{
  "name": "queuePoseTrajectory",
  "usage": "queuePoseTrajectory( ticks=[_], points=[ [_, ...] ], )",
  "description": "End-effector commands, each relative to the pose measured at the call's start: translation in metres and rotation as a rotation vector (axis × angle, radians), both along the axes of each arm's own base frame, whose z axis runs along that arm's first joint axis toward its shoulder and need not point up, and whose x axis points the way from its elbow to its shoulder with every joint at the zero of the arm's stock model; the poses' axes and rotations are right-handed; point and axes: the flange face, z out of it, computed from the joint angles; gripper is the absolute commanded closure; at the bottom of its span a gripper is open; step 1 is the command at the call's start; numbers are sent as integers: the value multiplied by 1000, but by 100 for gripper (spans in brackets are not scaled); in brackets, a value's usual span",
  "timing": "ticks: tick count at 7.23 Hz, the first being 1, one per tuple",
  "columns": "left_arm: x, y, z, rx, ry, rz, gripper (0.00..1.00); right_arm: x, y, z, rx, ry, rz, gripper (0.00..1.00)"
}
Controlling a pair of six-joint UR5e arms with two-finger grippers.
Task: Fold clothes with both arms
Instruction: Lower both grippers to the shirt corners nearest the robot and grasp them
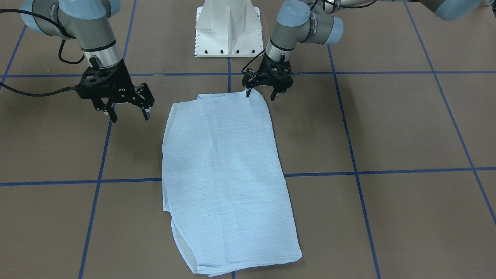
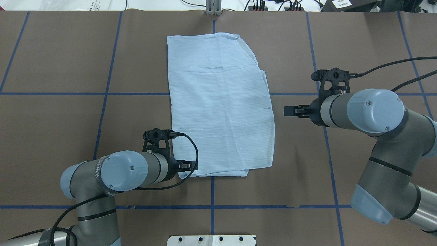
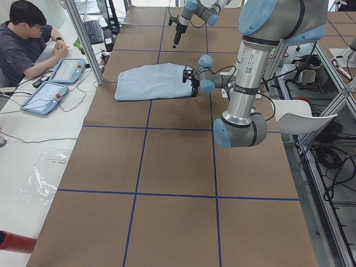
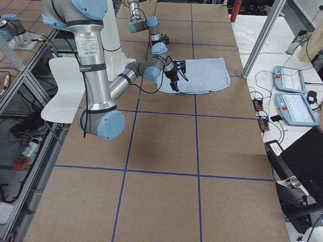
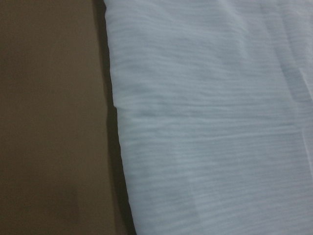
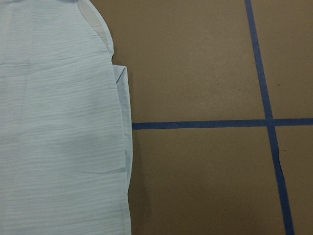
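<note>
Left gripper (image 1: 260, 94) stands spread at an end corner of the shirt (image 1: 224, 166), one fingertip (image 1: 248, 94) at the cloth edge, the other off it, grasping nothing. Right gripper (image 1: 129, 115), also spread and empty, hangs beside the shirt, apart from it. The front-facing and side views show these fingers plainly; the overhead view mostly hides them. The shirt lies folded flat on the table (image 1: 407, 128).

Thin crinkled cloth shirt (image 1: 226, 174), matt
</note>
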Motion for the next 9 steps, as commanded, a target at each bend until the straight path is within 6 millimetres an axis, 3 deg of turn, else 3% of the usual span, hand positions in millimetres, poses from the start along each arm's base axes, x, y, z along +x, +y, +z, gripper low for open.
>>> queuePoseTrajectory(
  ticks=[1, 2, 4, 5, 8, 9],
  points=[
    [3, 3, 0, -19, 1, -7, 71, -3, 2, 0, 2, 1, -4, 0],
    [2, 4, 1, -19, 0, -5, 100, -3, 2, 0, 2, 3, -3, 0],
    [0, 3, -2, -13, 6, -13, 100, -9, 5, -6, -37, -33, 28, 0],
    [-1, 3, -1, -11, 4, -18, 100, -22, 14, -17, -114, -95, 74, 0],
    [-2, 0, -2, -2, 5, -35, 100, -100, 69, -66, -356, -178, 258, 2],
    [-2, 0, -5, 0, 10, -35, 100, -126, 93, -79, -484, -219, 320, 8]
  ],
)
